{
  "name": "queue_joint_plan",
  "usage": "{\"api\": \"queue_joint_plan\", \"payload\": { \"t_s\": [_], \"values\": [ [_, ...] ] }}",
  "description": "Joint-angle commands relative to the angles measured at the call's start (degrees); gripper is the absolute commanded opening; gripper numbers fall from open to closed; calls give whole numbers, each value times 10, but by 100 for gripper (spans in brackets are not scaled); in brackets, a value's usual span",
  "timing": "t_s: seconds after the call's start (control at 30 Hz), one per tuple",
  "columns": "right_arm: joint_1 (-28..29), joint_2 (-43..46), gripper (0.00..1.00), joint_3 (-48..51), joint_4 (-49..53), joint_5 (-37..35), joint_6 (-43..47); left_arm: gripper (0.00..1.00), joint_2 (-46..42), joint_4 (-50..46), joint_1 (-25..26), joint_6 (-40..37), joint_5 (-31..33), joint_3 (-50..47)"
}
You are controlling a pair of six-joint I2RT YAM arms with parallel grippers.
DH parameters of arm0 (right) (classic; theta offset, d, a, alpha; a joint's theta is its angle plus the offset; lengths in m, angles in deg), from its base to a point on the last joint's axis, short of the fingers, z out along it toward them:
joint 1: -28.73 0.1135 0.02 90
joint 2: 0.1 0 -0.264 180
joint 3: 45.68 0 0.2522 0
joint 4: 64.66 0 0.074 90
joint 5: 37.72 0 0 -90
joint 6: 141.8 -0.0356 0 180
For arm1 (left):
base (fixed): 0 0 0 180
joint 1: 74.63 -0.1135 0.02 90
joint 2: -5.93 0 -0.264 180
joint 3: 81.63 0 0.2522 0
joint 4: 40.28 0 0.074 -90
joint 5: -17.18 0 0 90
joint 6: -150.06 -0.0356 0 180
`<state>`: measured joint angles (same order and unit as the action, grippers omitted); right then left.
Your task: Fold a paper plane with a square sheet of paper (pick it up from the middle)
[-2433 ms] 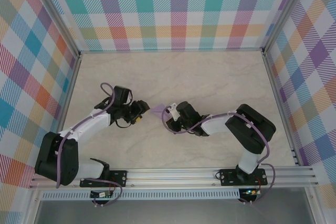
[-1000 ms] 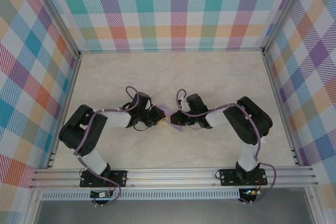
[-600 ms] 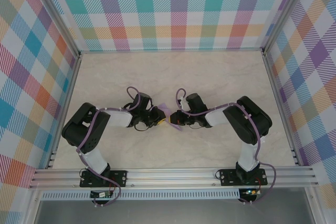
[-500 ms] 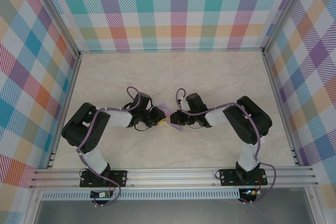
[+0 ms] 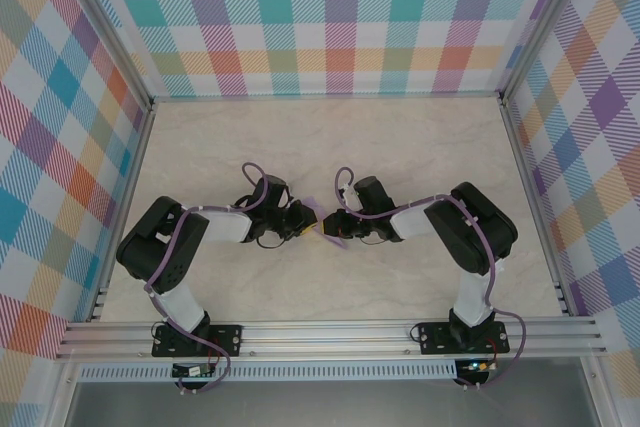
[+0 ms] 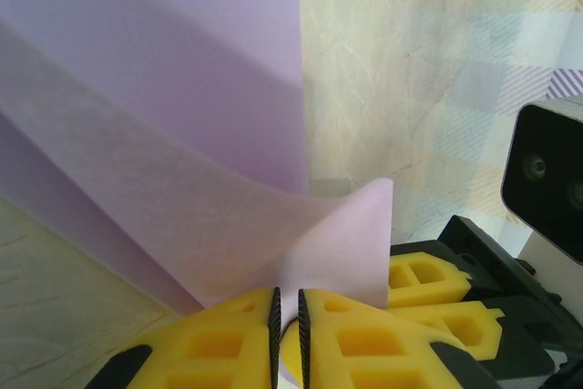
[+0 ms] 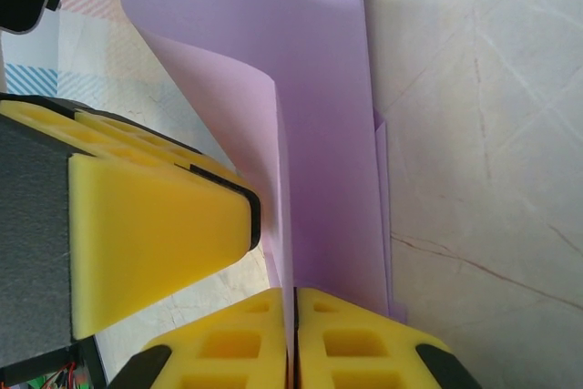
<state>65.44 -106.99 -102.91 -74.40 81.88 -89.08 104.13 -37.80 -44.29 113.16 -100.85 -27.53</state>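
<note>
The thin, partly folded lavender paper sheet [image 6: 182,88] sits at mid-table over the pale marbled tabletop [image 5: 330,137], caught between both arms. The left gripper [image 6: 287,307] has its yellow pads slightly apart at one flap; the right gripper [image 7: 291,312] pinches another layer edge-on. It looks feather-light, limp, quick to crease or tear, so I'd grip gently near the folds
</note>
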Motion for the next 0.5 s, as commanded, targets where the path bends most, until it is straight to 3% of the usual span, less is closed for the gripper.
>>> {"api": "queue_joint_plan", "payload": {
  "t_s": [0.0,0.47],
  "values": [
    [-3,-16,11,-7,29,-9,10,15,9,3,9,-10,-5,16],
    [-4,17,27,-33,97,7,35,13,25,-21,9,-16,4,20]
  ]
}}
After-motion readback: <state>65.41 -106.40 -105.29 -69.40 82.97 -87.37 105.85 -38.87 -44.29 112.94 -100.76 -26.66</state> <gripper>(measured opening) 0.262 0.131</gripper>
